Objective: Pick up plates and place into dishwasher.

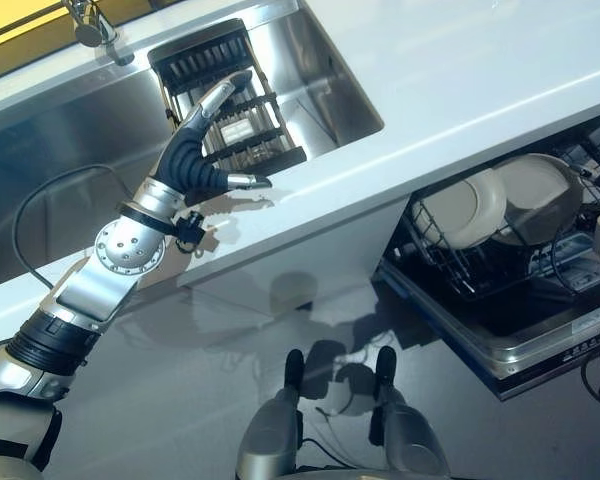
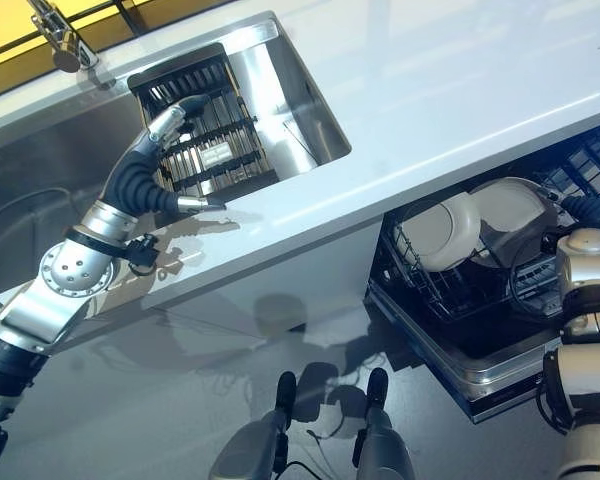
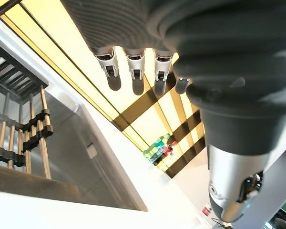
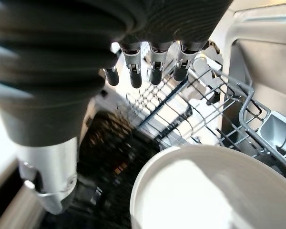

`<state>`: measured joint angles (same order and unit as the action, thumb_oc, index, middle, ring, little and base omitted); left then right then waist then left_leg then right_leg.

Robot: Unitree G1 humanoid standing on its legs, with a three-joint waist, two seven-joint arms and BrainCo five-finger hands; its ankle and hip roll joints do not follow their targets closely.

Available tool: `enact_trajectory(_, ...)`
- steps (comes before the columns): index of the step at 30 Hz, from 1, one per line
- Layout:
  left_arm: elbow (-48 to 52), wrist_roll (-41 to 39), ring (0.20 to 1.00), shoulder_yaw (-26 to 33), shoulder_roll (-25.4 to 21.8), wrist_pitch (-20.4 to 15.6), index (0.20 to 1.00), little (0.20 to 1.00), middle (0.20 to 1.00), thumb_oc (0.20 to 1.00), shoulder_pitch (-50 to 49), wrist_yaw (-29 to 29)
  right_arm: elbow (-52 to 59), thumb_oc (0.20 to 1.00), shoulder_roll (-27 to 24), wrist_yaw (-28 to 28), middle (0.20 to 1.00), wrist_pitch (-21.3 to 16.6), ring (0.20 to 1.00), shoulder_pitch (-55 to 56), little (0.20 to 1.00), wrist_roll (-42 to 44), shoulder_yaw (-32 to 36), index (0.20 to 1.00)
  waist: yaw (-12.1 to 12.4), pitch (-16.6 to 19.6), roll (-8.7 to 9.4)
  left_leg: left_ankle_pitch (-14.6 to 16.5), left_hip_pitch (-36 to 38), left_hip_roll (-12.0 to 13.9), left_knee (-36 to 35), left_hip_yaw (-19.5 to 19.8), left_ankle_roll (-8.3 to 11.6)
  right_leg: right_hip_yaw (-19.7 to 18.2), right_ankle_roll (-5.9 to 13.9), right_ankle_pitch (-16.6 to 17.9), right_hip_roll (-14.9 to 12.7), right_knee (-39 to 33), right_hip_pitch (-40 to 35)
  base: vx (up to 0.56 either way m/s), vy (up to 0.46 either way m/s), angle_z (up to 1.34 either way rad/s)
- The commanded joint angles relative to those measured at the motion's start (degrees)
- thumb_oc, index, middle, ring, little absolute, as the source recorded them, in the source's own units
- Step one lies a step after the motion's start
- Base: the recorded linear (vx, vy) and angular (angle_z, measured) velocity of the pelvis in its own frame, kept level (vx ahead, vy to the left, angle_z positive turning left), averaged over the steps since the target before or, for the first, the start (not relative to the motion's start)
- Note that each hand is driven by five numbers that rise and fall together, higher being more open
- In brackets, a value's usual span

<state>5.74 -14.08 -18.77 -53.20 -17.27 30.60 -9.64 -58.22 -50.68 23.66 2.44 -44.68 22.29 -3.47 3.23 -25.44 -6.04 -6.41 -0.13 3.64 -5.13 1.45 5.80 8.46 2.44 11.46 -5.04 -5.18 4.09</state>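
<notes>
Two white plates (image 1: 465,208) (image 1: 535,185) stand on edge in the dishwasher's wire rack (image 1: 442,262), under the counter at the right. My right hand (image 4: 133,67) hovers open just above that rack, fingers straight, with the rim of one white plate (image 4: 205,191) close below it and nothing in its grasp. My left hand (image 1: 195,150) reaches over the sink (image 1: 320,70), fingers straight and open above the black dish rack (image 1: 230,110) that sits in it, thumb pointing toward the counter edge. It holds nothing.
The white countertop (image 1: 470,80) runs across the right, over the open dishwasher and its lowered door (image 1: 525,355). A faucet (image 1: 90,25) stands behind the sink at the top left. Grey floor lies below the counter front.
</notes>
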Motion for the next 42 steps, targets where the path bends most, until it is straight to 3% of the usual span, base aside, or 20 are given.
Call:
enact_trajectory(1,1.4,2.4,1.000,2.8,1.9,-3.0,1.000,1.000,1.000,1.000,-3.4,-1.5,3.4,1.000,2.9,3.0,1.000,-4.1,1.000,6.0,1.000,3.7,-1.0,1.000,-1.7,4.1,2.13,4.9,-2.0,-5.2,1.5,-5.1,-4.33,0.7,1.97,-6.5,1.3,3.3,0.3,0.08,0.022,-0.02)
enact_trajectory(8,1.9,2.7,1.000,2.6,4.1,-1.4,1.000,1.000,1.000,1.000,-2.5,-0.9,-4.7,1.000,9.5,-5.4,1.000,-7.7,1.000,8.5,1.000,14.9,2.1,1.000,-1.3,3.9,1.14,6.1,-1.9,-5.4,3.3,-5.6,-4.67,0.6,1.53,-7.1,1.0,3.8,-0.2,0.05,0.015,-0.08)
enact_trajectory(12,1.7,1.6,1.000,2.0,5.2,-1.7,1.000,1.000,1.000,1.000,-1.4,-0.8,-10.2,1.000,9.7,-6.1,1.000,-11.3,1.000,5.2,1.000,16.7,3.2,1.000,-0.7,2.4,0.30,8.4,-4.5,-6.0,10.4,-6.2,-4.55,1.6,0.66,-8.0,-0.4,6.2,0.7,-0.01,0.010,0.00)
enact_trajectory(15,1.2,-0.1,1.000,2.1,6.1,-2.8,1.000,1.000,1.000,1.000,-1.2,-0.7,-10.8,1.000,9.1,-6.0,1.000,-13.0,1.000,1.5,1.000,17.5,2.8,1.000,-0.4,-0.2,-0.18,12.0,-9.5,-6.4,21.8,-6.3,-5.02,2.6,-0.63,-10.1,-2.4,13.3,3.6,-0.10,0.064,0.02)
enact_trajectory(19,0.0,0.1,1.000,2.9,8.1,-2.7,1.000,1.000,1.000,1.000,-1.5,0.7,-10.6,1.000,10.0,-6.4,1.000,-14.1,1.000,-1.4,1.000,18.0,1.9,1.000,0.2,-3.1,-1.07,17.2,-16.6,-7.1,34.5,-4.9,-7.07,2.8,-2.35,-15.9,-3.1,28.4,10.5,-0.07,0.039,0.03)
enact_trajectory(24,0.0,0.2,1.000,2.9,8.6,-2.1,1.000,1.000,1.000,1.000,-1.7,0.7,-11.0,1.000,10.8,-6.6,1.000,-10.8,1.000,-3.2,1.000,16.3,0.7,1.000,0.5,-3.6,-1.09,21.3,-23.3,-8.3,44.7,-5.0,-9.68,1.7,-3.61,-20.8,-4.3,42.1,18.5,-0.05,0.020,0.05)
enact_trajectory(30,1.0,0.9,1.000,2.7,9.1,-1.8,1.000,1.000,1.000,1.000,-2.0,0.0,-14.6,1.000,10.3,-13.8,1.000,-4.4,1.000,-4.3,1.000,19.4,0.0,1.000,1.1,-4.0,-1.27,24.5,-27.7,-7.9,52.9,-4.9,-10.79,1.0,-5.03,-24.8,-5.2,52.0,23.6,-0.01,0.006,-0.01)
enact_trajectory(38,1.4,-0.1,1.000,3.1,7.6,-0.8,1.000,1.000,1.000,1.000,-1.9,0.8,-17.6,1.000,9.9,-25.8,1.000,3.5,1.000,-5.0,1.000,29.9,-0.5,1.000,2.1,-4.3,-0.64,25.3,-29.9,-8.1,56.7,-3.7,-10.94,0.7,-5.64,-26.2,-4.8,56.1,25.4,0.02,-0.043,0.04)
enact_trajectory(42,1.5,-0.3,1.000,3.2,6.8,-0.8,1.000,1.000,1.000,1.000,-2.1,1.3,-17.0,1.000,9.9,-32.4,1.000,2.4,1.000,-5.8,1.000,34.3,-1.2,1.000,2.6,-4.3,-0.38,24.6,-30.2,-8.1,56.4,-3.3,-10.79,0.8,-5.71,-26.1,-4.5,56.2,25.5,0.02,-0.048,0.00)
